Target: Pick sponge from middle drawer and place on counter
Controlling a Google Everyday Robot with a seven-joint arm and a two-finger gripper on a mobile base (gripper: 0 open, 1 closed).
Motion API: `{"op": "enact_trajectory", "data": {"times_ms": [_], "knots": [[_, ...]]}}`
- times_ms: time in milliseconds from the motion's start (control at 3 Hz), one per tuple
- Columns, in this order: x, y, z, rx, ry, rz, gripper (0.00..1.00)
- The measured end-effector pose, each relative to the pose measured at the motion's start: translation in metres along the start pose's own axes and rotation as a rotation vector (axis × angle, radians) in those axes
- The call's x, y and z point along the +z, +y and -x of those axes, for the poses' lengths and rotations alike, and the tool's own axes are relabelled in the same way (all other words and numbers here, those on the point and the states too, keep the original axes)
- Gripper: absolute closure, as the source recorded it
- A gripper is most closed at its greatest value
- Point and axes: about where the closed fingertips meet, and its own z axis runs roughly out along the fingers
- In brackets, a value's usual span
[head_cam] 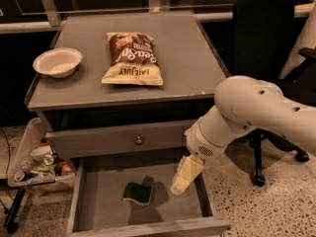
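The sponge (138,193), dark green over yellow, lies flat on the bottom of the open middle drawer (94,216), near its centre. My gripper (184,177) hangs from the white arm over the right part of the drawer, a short way right of the sponge and above the drawer floor, apart from it. The counter (187,58) is the grey cabinet top above.
A brown-and-yellow chip bag (132,58) and a white bowl (57,62) sit on the counter. The closed drawer front with a round knob (139,140) is above the open drawer. A cluttered tray (34,162) stands at the left, a black office chair (266,38) at the right.
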Motion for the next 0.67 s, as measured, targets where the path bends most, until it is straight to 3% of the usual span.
{"op": "enact_trajectory", "data": {"times_ms": [667], "knots": [[0.070, -0.012, -0.003, 0.057, -0.034, 0.013, 0.00]]}}
